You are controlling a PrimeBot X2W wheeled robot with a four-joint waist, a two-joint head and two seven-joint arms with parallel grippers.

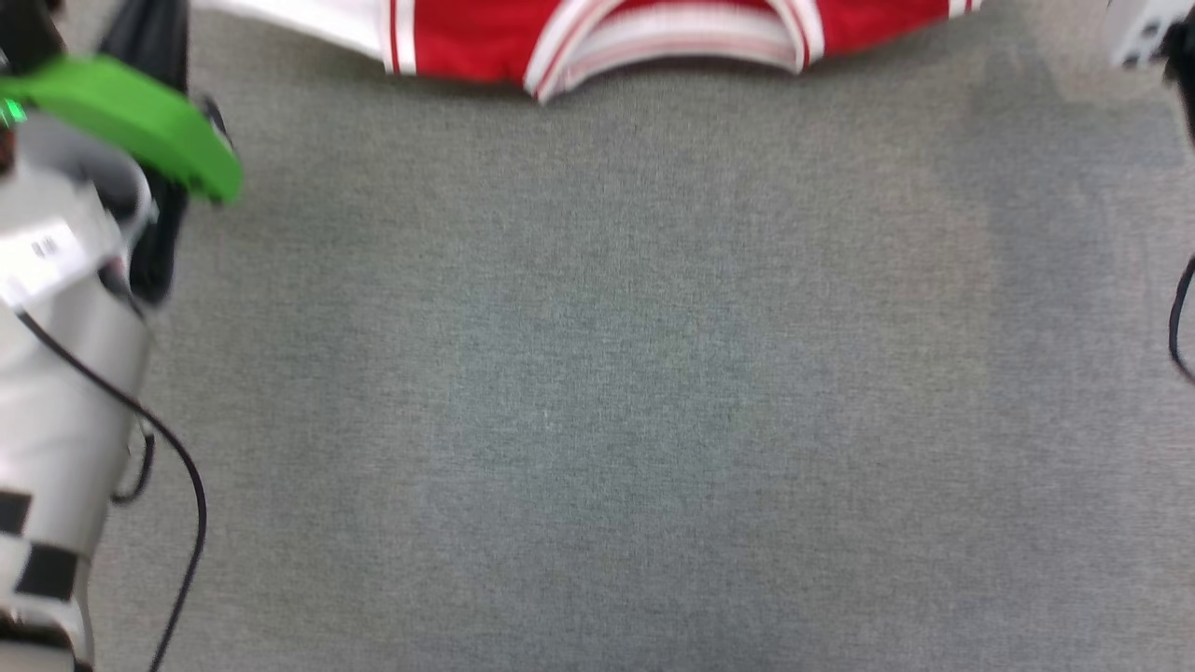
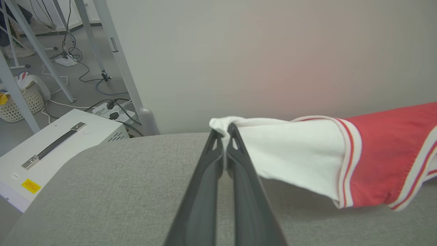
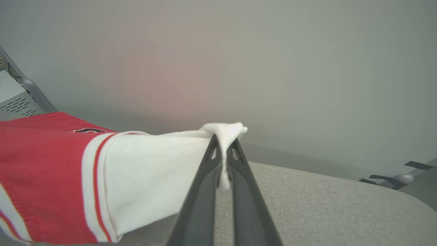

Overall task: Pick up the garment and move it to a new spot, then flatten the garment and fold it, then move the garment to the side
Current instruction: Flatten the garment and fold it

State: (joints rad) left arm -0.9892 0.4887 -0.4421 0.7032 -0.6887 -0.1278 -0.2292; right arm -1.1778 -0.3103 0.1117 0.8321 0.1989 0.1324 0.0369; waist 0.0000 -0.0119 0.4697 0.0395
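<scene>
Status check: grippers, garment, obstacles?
Left gripper, right gripper: jaws shut on garment, one white sleeve each. Sleeves lifted off grey surface, garment spread between. No obstacle seen on it.

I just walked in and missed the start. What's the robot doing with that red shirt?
The robot has a red jersey-style T-shirt with white short sleeves stretched between its two arms. The left gripper is shut on the bunched end of one white sleeve, and the right gripper is shut on the end of the other sleeve. Both sleeve ends are raised off the grey fabric-covered surface. The shirt is spread wide and not yet folded.
</scene>
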